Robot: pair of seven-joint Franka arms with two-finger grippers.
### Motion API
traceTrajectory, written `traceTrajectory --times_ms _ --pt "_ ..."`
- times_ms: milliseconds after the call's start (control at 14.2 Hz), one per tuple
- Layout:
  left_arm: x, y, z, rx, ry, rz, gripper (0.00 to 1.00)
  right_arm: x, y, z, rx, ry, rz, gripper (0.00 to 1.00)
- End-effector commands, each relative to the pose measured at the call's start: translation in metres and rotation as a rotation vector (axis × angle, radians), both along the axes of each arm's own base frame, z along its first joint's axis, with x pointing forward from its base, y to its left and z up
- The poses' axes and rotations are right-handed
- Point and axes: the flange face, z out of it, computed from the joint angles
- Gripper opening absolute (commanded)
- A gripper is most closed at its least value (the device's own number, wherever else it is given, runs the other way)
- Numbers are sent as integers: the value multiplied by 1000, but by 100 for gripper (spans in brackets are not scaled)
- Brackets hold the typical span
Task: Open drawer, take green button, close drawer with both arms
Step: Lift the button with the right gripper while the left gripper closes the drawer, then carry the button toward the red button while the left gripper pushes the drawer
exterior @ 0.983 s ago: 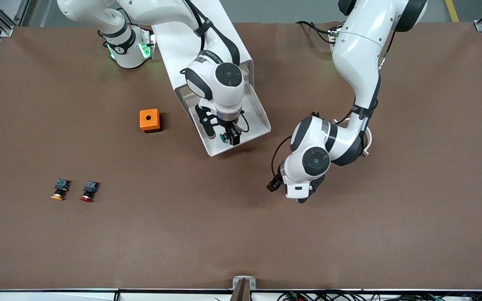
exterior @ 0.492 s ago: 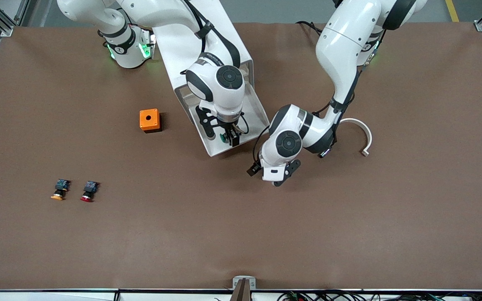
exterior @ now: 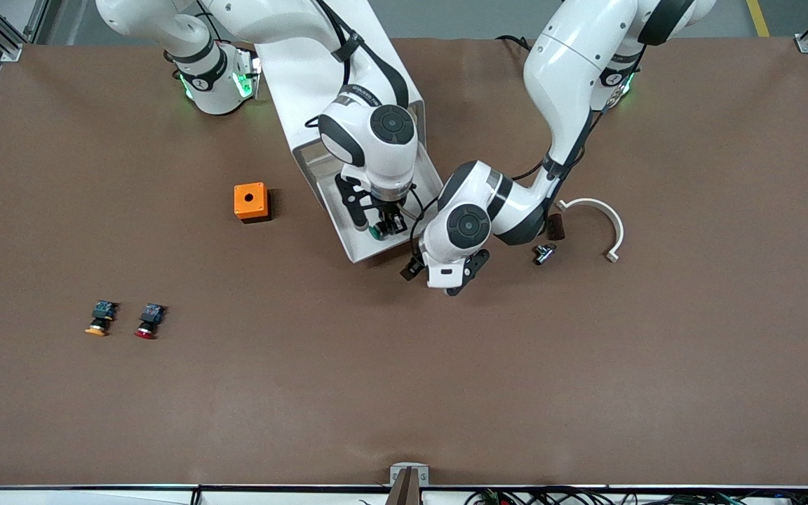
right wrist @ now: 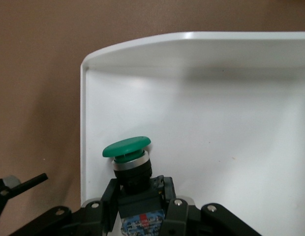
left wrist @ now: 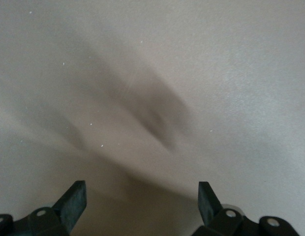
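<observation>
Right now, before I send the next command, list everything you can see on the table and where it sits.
Table: one, brown.
Cabinet: one, white, by the right arm's base.
Drawer: one, white, pulled open toward the camera.
Green button: one, held over the drawer.
Orange box: one, hole on top, beside the drawer toward the right arm's end.
Yellow button: one, nearer the camera than the box.
Red button: one, beside the yellow button.
White arc: one, toward the left arm's end.
Small dark parts: two, beside the arc.
Right gripper: shut on the green button.
Left gripper: open, over bare table beside the drawer.
</observation>
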Motion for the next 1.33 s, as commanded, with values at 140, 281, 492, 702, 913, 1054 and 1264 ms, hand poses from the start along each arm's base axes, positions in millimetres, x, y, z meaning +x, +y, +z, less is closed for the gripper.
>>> traceTrajectory --times_ms 140,281,492,702,913,1054,1264 --pt "-13 -1 3 12 12 23 100 20 -13 36 13 3 138 0" --pt "-16 -5 3 13 18 40 100 32 -30 63 13 5 221 0" --pt "-27 -13 0 14 41 51 100 68 -82 106 53 35 354 0" --pt "-43 -29 1 9 64 65 100 112 -164 120 34 80 514 0" --pt "-64 -48 3 7 98 91 100 141 -235 103 28 115 619 0" --pt "-84 -64 2 14 119 93 100 153 -280 82 26 126 687 0" --pt "-116 -89 4 35 135 108 100 162 -337 46 27 77 748 0"
